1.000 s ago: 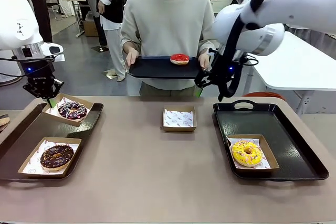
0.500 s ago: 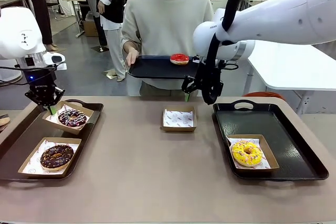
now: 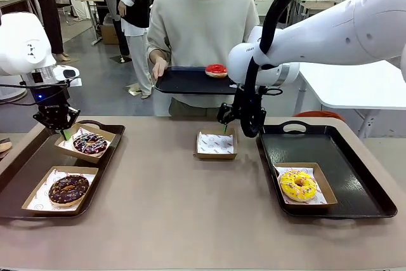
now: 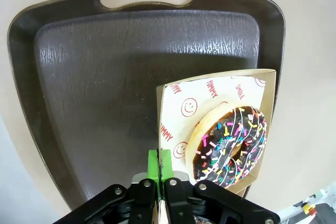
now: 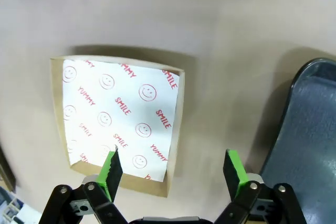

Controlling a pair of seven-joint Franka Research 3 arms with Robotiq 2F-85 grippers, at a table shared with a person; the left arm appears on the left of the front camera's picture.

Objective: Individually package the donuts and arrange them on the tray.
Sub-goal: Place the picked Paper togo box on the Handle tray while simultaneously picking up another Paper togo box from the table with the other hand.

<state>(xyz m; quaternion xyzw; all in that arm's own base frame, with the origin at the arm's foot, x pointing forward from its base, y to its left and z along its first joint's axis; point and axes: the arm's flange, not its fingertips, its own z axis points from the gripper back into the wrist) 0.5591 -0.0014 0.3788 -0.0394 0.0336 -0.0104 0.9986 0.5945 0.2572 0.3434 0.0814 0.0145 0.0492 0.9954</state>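
Red donut [image 3: 216,70] needs the empty box [image 5: 121,119] under your wide-open right gripper [image 5: 172,169]; straddle one wall squarely; left gripper [image 4: 160,162] pinches the dark donut's box [image 4: 220,85].

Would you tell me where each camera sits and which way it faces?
Front: on the robot's side, facing across the table at the person; left arm and right arm show.
Left wrist: looks down shut jaws pinching the donut box, tray beneath.
Right wrist: looks down open jaws at the empty box.
The front view shares both boxes.

The white box liner [image 5: 118,114] and the liner [image 4: 181,106] under the dark donut [image 4: 231,145] carried red "YUMMY" and "SMILE" print (among smiley faces).
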